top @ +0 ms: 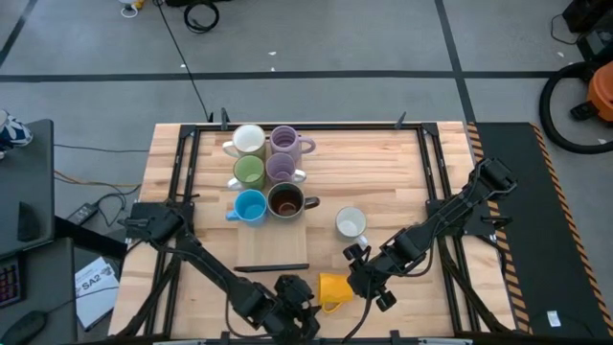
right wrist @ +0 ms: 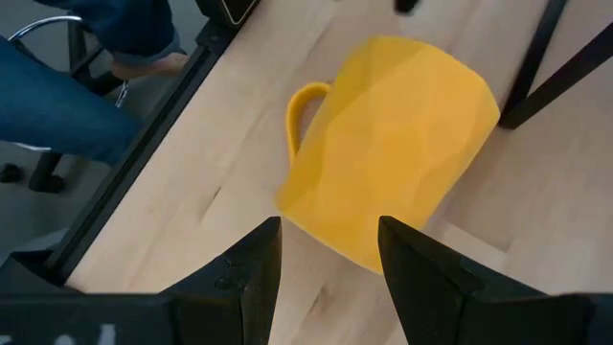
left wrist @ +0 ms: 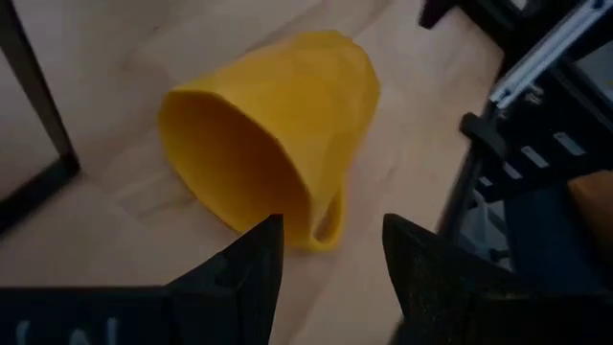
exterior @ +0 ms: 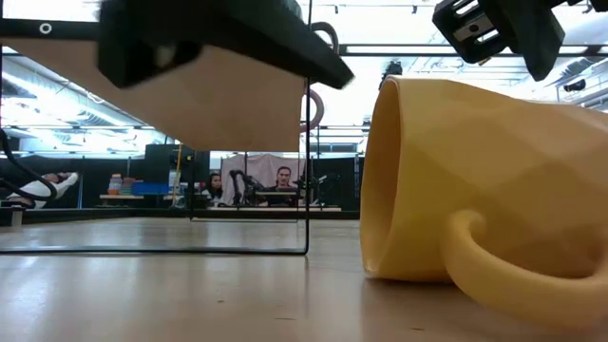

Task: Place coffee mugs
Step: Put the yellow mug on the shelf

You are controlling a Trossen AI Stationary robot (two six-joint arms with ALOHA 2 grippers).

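A yellow-orange mug (top: 333,289) lies on its side near the table's near edge, its handle (left wrist: 330,216) low beside the tabletop. My left gripper (left wrist: 330,268) is open and hovers just off the mug's open mouth. My right gripper (right wrist: 330,259) is open too, above the mug's base end (right wrist: 402,144). Both sit above the mug (exterior: 475,180) in the low view. One white mug (top: 351,223) stands alone mid-table. Six more stand grouped farther back: white (top: 249,141), two purple (top: 284,141) (top: 281,168), green (top: 249,172), blue (top: 250,207) and dark brown (top: 285,201).
A black metal frame (top: 182,153) runs along the table's sides and far edge. A dark strip (top: 271,267) lies on the wood near the grouped mugs. Black mats and cables flank the table. People sit in the room far behind (exterior: 280,180).
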